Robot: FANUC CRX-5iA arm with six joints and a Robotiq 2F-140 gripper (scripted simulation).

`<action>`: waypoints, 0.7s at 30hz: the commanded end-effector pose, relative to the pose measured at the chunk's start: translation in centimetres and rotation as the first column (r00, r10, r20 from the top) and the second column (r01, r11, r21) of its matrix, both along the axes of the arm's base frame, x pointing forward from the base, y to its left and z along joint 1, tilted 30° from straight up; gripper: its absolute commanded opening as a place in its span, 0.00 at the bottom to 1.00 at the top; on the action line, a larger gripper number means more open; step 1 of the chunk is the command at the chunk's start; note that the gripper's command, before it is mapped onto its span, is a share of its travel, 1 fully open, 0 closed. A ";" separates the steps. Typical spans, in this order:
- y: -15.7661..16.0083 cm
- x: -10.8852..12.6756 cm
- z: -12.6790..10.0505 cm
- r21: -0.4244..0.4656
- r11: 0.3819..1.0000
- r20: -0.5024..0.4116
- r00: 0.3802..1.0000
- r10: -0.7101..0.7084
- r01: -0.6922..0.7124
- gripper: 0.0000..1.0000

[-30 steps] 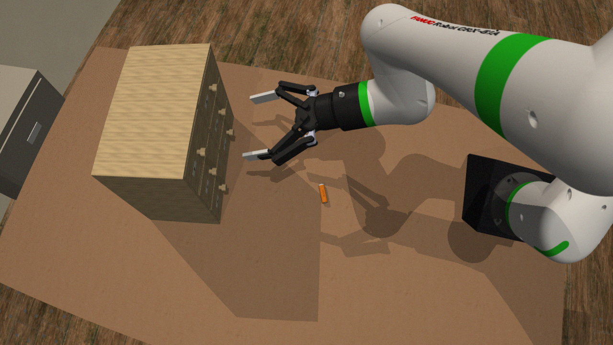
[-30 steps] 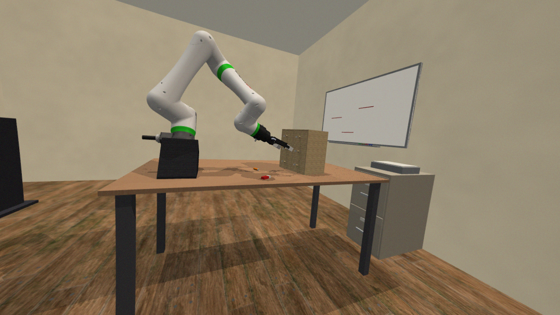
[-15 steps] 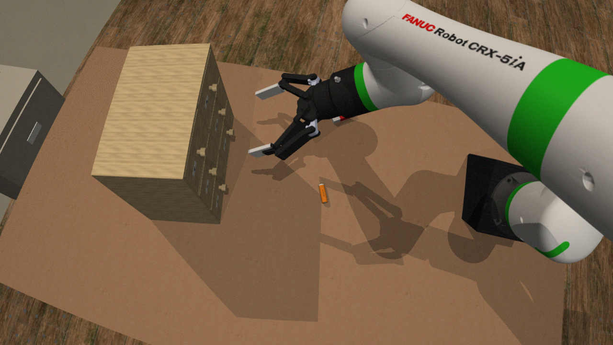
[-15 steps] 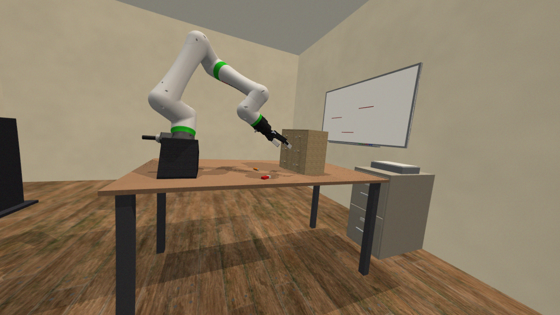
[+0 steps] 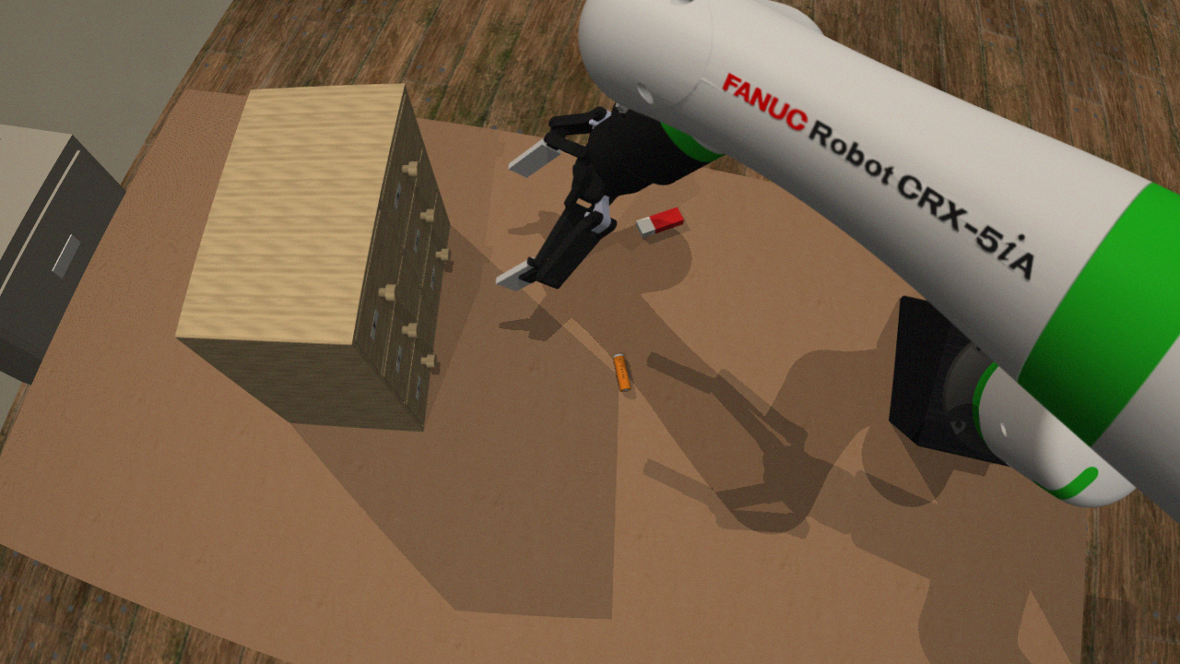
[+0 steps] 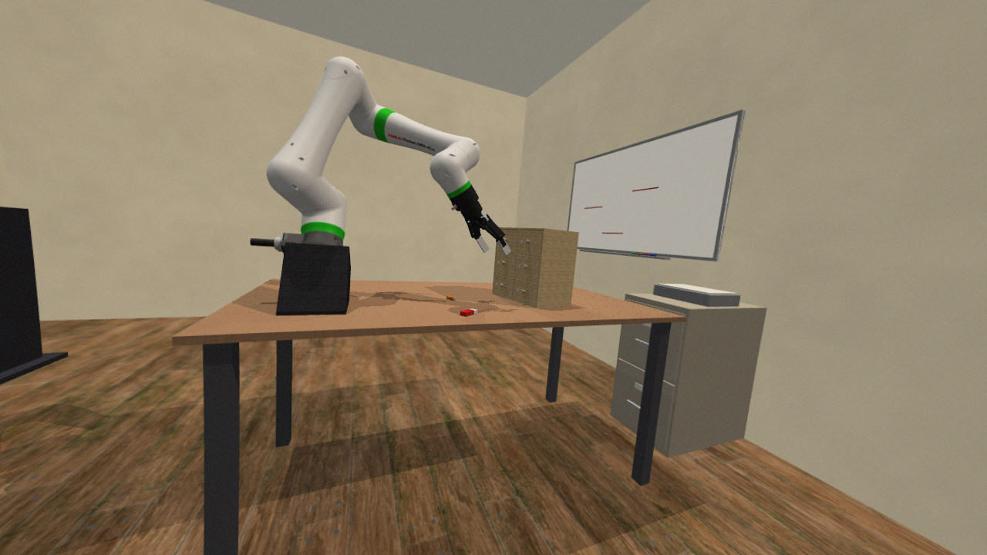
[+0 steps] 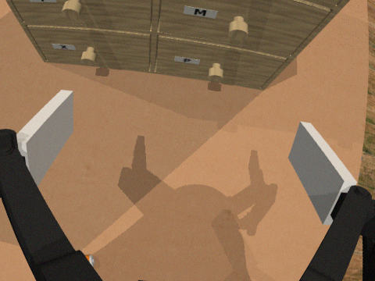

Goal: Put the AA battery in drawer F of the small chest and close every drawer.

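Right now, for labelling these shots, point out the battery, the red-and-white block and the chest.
battery [image 5: 621, 373]: top view, its orange side
red-and-white block [image 5: 666, 219]: top view, red part
chest [image 5: 289, 214]: top view, top board

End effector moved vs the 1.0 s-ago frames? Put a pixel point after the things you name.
Yes. In the top view, the end effector [image 5: 511, 222] [image 6: 494, 247] [image 7: 186, 126] has backed away from the chest [image 5: 289, 214] [image 6: 557, 269] [image 7: 125, 47]; its fingertips now stand farther from the drawer fronts.
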State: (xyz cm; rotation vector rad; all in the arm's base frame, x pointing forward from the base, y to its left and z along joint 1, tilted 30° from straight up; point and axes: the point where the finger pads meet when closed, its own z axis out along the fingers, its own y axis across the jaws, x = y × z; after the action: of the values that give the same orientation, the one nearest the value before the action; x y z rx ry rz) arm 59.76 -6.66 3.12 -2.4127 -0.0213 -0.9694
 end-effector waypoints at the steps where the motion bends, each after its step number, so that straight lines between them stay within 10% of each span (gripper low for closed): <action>1: -0.2 -1.5 1.0 -0.015 0.995 -0.172 0.981 0.096 -0.100 1.00; 21: -2.8 -5.3 3.9 -0.024 0.944 -0.542 0.798 0.264 -0.328 1.00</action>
State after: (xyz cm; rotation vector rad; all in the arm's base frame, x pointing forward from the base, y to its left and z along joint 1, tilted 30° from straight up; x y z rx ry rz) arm 54.70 -9.43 6.82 -2.6034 -0.2399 -0.1897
